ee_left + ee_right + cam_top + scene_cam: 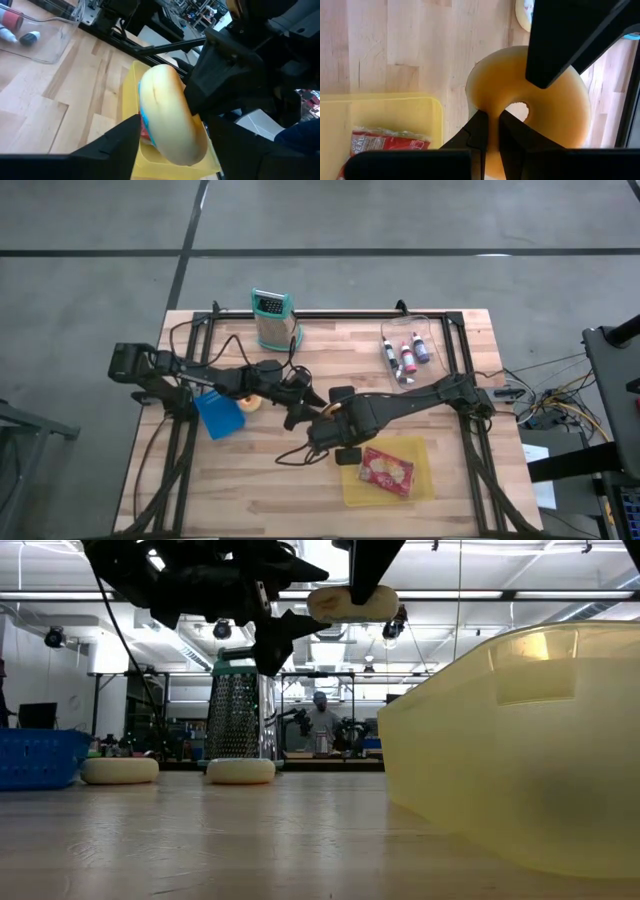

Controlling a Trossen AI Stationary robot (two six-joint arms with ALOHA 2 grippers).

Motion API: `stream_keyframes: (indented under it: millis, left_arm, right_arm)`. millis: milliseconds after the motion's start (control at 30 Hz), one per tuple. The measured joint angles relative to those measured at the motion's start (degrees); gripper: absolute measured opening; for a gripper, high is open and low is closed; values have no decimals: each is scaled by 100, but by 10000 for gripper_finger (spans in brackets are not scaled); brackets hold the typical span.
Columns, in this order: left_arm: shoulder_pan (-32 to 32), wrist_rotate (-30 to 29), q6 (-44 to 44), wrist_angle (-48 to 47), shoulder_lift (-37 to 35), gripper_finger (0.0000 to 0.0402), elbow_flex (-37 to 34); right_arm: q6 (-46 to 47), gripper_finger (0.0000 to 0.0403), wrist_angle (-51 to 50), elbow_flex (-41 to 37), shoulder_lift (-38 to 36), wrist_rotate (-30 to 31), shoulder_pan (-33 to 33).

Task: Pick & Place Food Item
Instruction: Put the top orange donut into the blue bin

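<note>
The right pincer (pixel 490 131) is pinched nearly closed on the rim of a pale bagel (pixel 540 100), one finger through its hole and the other outside the ring. In the low view the bagel (pixel 352 603) hangs in the air, well above the wooden surface (pixel 300 470), near its middle. The left pincer (pixel 172 140) meets it from the other side with its jaws spread wide around the bagel (pixel 170 120), one finger on each side; I cannot tell whether they press on it. From above, the two arms come together just beside the near corner of the yellow tray (pixel 425 488).

That tray lies at the front right of the surface and holds a red packet of food (pixel 386 471). The right wrist view shows the tray (pixel 380 110) just beside the held bagel and below it.

Farther left lies a blue basket (pixel 218 415), with a second bagel (pixel 251 403) on the surface just beside it. The low view shows two pale rounds resting on the surface there (pixel 120 770) (pixel 240 770). Toward the back stands a metal grater with a teal handle (pixel 273 320). At the back right, a clear box (pixel 410 355) holds small bottles. Beyond the surface, far back in the room, a person (pixel 320 720) stands among equipment.
</note>
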Motion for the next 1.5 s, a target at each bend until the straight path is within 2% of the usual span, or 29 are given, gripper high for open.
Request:
stream_keyframes:
  millis: [300, 700, 1500]
  left_arm:
    - [1, -2, -7, -3, -4, 152, 5]
    - [4, 1, -2, -4, -4, 86, 5]
    - [4, -43, 50, -6, -4, 79, 5]
  right_arm:
    - [0, 29, 2, -2, 0, 0, 2]
    - [20, 29, 7, -2, -2, 0, 2]
    - [18, 29, 187, -4, -2, -5, -11]
